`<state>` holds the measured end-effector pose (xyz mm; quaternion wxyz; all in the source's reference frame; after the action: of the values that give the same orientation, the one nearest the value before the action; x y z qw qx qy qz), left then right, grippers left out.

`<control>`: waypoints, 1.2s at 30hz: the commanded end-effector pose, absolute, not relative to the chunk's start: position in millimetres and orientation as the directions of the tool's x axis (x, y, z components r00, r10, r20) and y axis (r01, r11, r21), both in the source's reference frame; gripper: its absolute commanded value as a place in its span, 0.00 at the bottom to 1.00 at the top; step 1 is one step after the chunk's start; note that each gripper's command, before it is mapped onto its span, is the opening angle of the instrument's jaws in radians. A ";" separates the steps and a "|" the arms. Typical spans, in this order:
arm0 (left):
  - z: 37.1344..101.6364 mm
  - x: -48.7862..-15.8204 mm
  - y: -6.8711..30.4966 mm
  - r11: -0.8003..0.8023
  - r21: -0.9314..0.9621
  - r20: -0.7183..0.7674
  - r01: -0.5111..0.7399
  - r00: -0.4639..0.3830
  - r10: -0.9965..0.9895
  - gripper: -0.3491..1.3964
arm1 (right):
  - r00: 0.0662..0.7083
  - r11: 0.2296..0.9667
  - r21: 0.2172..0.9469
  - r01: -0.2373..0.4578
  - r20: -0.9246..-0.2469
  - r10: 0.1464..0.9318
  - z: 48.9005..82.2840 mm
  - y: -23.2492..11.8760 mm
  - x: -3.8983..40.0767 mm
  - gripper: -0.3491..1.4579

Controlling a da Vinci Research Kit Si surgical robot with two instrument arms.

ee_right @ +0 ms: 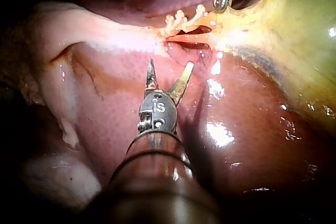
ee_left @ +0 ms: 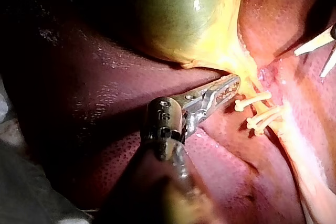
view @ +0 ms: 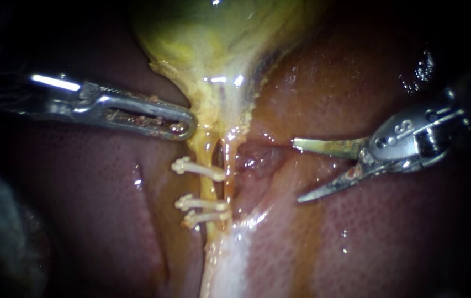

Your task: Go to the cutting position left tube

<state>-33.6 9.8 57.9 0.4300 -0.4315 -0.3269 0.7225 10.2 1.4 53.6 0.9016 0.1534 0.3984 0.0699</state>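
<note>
**Target position.** The thin yellow-orange left tube runs down from the neck of the green-yellow gallbladder across the red-brown liver. Three white plastic clips cross it, one upper and two lower set close together. A bare stretch of tube shows between the upper clip and the lower pair. The right instrument, tipped with two pointed metal blades, stands well apart from that stretch. The narrow yellow right tube and a pink hollow lie between the blades and the target.

**Visibility.** The clips cover the left tube where they cross it. Below the lower pair it merges into pale, glistening tissue and its outline is lost. In the right wrist view it shows only as a short orange strip beside the clips, ahead of the blades. The left instrument's shaft fades into shadow.

**Jaws.** The right instrument's blades are spread wide and hold nothing. The slotted jaws of the left instrument lie pressed together with no tissue seen between them. Their rounded tip rests against the yellow tissue at the gallbladder neck, just above the upper clip.
</note>
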 end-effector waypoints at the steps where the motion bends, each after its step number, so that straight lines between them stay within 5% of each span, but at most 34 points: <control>1: 57.4 -33.3 10.0 -0.415 -0.845 -0.341 -0.337 -0.258 0.904 0.00 | 0.673 0.943 0.332 -0.004 -0.697 0.249 53.6 1.5 10.2 0.99; 13: 51.2 -29.2 11.8 -0.399 -0.850 -0.331 -0.345 -0.240 0.913 0.00 | 0.649 0.927 0.375 0.032 -0.713 0.266 53.4 1.6 12.1 0.98; 26: 51.3 -29.7 11.6 -0.399 -0.849 -0.333 -0.347 -0.235 0.913 0.00 | 0.575 0.840 0.541 0.041 -0.700 0.423 53.0 -0.1 19.0 0.99; 36: 51.3 -29.8 11.6 -0.398 -0.849 -0.333 -0.347 -0.234 0.913 0.00 | 0.584 0.809 0.585 0.055 -0.676 0.450 55.7 -1.5 21.5 0.99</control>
<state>-29.8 11.6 51.3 0.4410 -0.4340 -0.3262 0.7147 21.7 -1.6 55.9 0.8420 0.2873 0.4410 0.1183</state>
